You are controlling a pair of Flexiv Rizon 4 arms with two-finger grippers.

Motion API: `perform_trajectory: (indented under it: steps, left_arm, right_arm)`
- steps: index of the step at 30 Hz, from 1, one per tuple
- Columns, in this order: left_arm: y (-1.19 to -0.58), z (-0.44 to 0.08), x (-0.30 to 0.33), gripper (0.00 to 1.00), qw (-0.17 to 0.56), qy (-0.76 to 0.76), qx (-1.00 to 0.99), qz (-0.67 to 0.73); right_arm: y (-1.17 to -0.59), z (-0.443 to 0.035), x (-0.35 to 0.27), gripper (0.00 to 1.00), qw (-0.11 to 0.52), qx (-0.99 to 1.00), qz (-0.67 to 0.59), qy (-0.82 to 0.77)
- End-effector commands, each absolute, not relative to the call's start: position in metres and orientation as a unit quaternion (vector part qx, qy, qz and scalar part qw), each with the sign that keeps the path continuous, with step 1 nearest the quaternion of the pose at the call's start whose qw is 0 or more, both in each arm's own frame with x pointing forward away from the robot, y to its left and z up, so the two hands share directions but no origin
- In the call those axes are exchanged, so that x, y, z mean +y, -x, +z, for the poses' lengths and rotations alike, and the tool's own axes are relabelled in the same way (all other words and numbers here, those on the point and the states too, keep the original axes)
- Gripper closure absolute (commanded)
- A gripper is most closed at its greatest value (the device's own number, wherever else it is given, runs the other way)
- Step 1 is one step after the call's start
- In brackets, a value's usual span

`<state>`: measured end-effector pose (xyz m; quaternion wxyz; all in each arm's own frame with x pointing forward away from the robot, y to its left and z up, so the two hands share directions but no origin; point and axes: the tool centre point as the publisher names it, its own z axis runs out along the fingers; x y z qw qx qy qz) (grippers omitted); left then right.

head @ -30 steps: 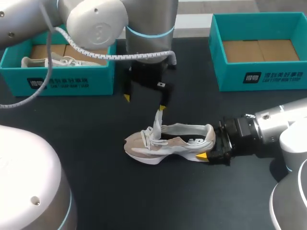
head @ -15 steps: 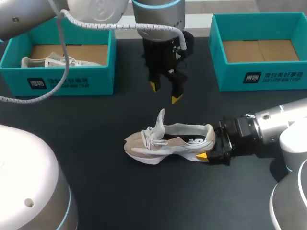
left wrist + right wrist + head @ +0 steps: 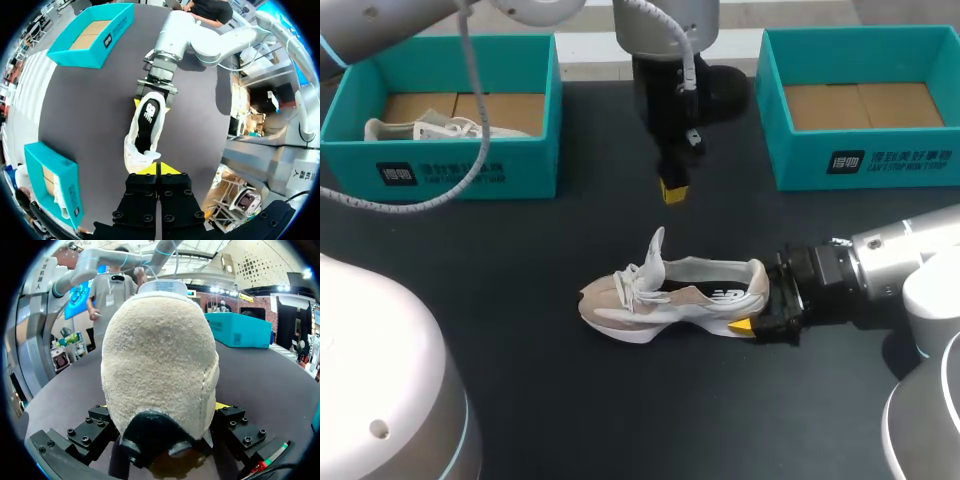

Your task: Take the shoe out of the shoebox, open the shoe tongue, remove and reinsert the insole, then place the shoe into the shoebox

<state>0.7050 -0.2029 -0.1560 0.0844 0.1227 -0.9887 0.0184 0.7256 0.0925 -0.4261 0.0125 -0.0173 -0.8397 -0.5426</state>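
The beige and white suede-and-mesh trainer (image 3: pixel 670 295) stands upright on the black table (image 3: pixel 520 260), out of the boxes. The right gripper (image 3: pixel 757 305) is clamped on its heel. The left gripper (image 3: pixel 673 190) hangs above and beyond it, its yellow tips pressed together. A teal cardboard shoebox (image 3: pixel 460 170) to the left holds a second pale shoe (image 3: pixel 420 128); another teal shoebox (image 3: pixel 865 160) sits to the right.
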Motion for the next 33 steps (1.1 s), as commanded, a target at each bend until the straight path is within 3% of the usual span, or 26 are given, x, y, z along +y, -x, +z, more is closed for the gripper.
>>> perform_trajectory:
  steps: [1, 5, 22, 33]
  left_arm:
    - [-0.712, -0.157, -0.206, 1.00, 0.108, -0.039, -0.993, 0.009]
    - [-0.712, -0.157, -0.206, 1.00, 0.108, -0.039, -0.993, 0.009]
    - [-0.714, -0.275, -0.259, 1.00, 0.148, -0.046, -0.988, -0.003]
    - [-0.710, -0.312, -0.280, 1.00, 0.130, -0.026, -0.991, 0.013]
  right_arm:
    - [-0.726, -0.431, 0.093, 1.00, 0.013, -0.840, -0.542, 0.017]
    - [-0.726, -0.431, 0.093, 1.00, 0.013, -0.840, -0.542, 0.017]
    - [-0.726, -0.431, 0.093, 1.00, 0.013, -0.840, -0.542, 0.017]
    - [-0.726, -0.431, 0.093, 1.00, 0.013, -0.840, -0.542, 0.017]
